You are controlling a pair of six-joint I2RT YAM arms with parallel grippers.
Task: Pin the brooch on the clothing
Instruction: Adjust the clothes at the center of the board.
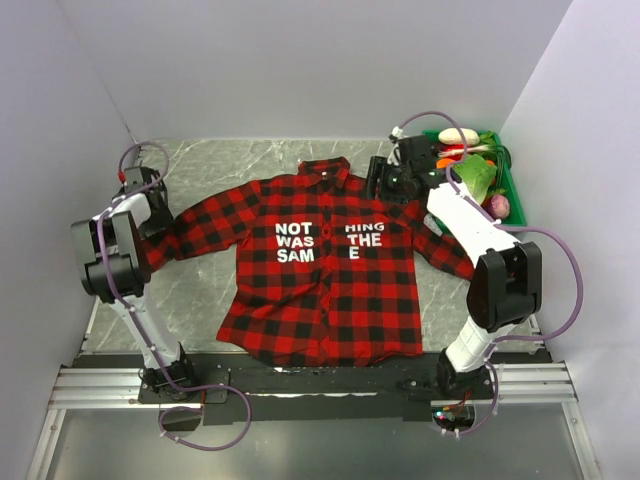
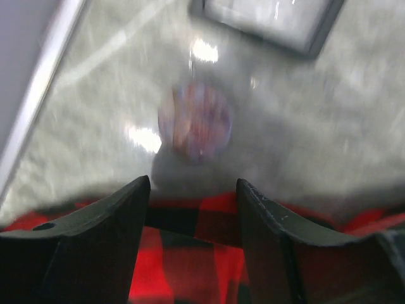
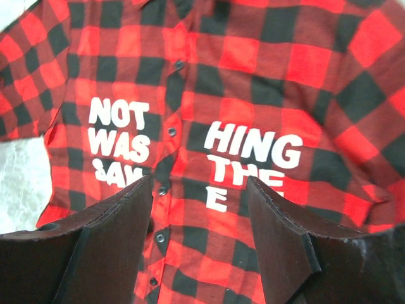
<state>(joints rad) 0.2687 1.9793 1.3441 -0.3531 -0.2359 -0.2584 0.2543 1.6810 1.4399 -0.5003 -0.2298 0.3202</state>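
The red-and-black plaid shirt (image 1: pixel 320 270) lies flat on the table with its white letters up. It also shows in the right wrist view (image 3: pixel 253 82). The brooch (image 2: pixel 195 121) is a small round mauve disc, blurred, lying on the marble just past the sleeve cuff (image 2: pixel 190 253). In the top view the left arm hides it. My left gripper (image 2: pixel 193 183) is open and empty over the cuff, with the brooch just ahead of the fingertips; in the top view it (image 1: pixel 152 210) is at the shirt's left sleeve end. My right gripper (image 3: pixel 199 180) is open and empty, held above the chest letters; in the top view it (image 1: pixel 380 180) is over the shirt's right shoulder.
A green basket (image 1: pixel 512 190) with vegetables stands at the back right. White walls close in the table on three sides. A dark-framed grey panel (image 2: pixel 272 19) lies beyond the brooch in the left wrist view.
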